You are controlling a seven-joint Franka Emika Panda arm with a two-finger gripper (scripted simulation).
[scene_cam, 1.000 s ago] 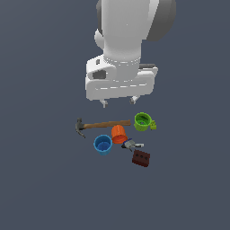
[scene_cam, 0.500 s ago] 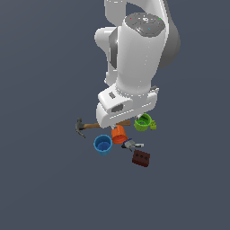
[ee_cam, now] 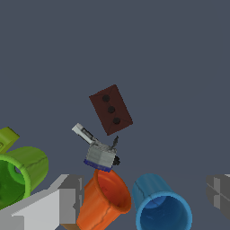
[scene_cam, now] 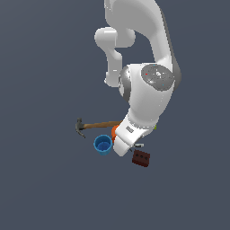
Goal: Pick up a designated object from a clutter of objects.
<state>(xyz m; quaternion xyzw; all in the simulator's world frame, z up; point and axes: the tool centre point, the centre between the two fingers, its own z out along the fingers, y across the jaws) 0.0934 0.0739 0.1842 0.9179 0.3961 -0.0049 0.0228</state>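
Dark grey desk carries the small brown box point(ee_cam: 110, 109), likely light, rigid and smooth, best pinched across its narrow sides by the spread, empty pincer point(ee_cam: 141, 195).

Matt brown box point(ee_cam: 110, 109), grey metal piece point(ee_cam: 99, 152), wooden-handled hammer point(scene_cam: 95, 125).

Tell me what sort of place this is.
Likely a simulated test scene: a flat, featureless grey floor with small clutter, namely a hammer, blue cup and brown box, under a white arm.
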